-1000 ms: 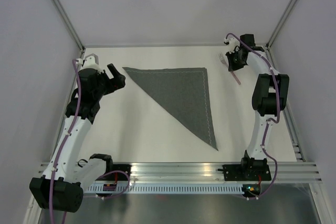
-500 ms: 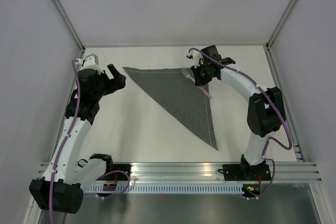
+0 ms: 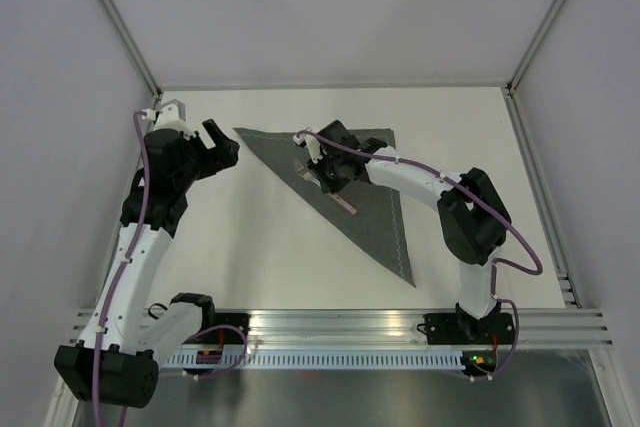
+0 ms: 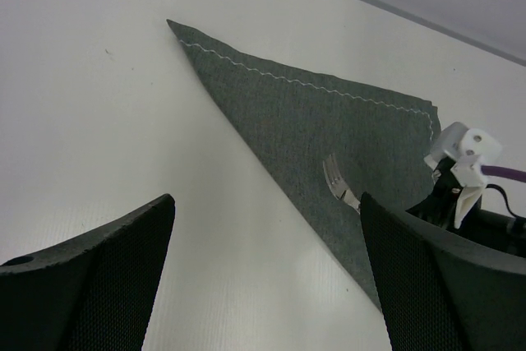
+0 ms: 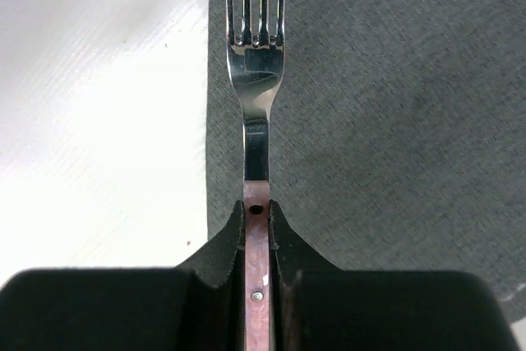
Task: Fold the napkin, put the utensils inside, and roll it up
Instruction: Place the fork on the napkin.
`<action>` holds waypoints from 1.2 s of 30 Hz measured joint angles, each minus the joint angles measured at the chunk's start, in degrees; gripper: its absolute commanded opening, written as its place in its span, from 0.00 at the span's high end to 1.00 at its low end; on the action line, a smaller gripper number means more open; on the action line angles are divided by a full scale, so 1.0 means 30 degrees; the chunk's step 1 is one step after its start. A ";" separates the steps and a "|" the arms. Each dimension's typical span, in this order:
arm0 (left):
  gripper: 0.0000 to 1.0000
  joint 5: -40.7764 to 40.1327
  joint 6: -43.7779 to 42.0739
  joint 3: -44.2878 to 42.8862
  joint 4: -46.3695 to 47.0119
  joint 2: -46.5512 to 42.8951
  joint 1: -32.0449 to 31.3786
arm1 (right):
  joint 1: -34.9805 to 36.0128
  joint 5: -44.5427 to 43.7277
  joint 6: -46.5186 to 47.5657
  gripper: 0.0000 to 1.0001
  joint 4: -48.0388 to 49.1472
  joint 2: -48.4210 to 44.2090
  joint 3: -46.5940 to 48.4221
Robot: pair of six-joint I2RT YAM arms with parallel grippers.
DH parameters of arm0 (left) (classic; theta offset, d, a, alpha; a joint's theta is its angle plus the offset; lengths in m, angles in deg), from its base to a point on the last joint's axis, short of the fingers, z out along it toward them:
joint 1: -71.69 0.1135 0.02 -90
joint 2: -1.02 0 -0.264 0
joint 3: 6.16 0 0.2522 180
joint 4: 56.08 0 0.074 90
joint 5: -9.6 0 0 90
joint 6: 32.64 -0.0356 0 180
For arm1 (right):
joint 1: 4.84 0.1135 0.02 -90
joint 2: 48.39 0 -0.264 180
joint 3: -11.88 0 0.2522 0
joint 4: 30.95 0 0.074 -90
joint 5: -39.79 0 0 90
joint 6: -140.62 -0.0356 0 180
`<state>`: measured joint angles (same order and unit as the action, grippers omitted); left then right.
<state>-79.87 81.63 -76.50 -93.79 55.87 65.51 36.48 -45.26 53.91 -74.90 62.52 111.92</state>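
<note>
Fingers of the right end effector (image 3: 323, 178) are clenched on a slim fork (image 5: 256, 80) with silvery tines and a pinkish handle. The handle is pinched edge-on between the two black pads. The neck and tines project straight ahead of the fingertips, and in the overhead view the pale-pink end of the handle sticks out behind them.

Directly under this end effector lies the dark grey, matte, felt-like napkin (image 3: 365, 187), folded into a triangle and flat on the white table (image 3: 250, 247). The long folded edge of the napkin runs just to the left of the tines in the right wrist view, with bare table beyond it. The tines therefore sit over the cloth, close inside that edge. Whether the fork touches the fabric cannot be told.

The left end effector (image 3: 224, 143) is released, its jaws spread wide and holding nothing. It hangs over bare table. The sharp far-left corner of the napkin is just beside it, toward the right arm. In the left wrist view the cloth spreads out ahead of the fingers, with the lighter stitched hem along its far edge. The fork's tines show over the grey fabric ahead and to the right of this end effector, next to the other arm's wrist.
</note>
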 measured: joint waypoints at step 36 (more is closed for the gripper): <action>0.03 -0.0117 -0.0007 -0.0036 -0.0080 -0.0022 0.0000 | 0.1690 -0.2178 -0.0685 1.00 0.2426 0.4080 0.2011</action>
<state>-80.22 81.61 -76.61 -94.03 55.80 65.51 41.55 -51.80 51.85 -67.62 74.76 117.95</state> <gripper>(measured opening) 0.972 0.132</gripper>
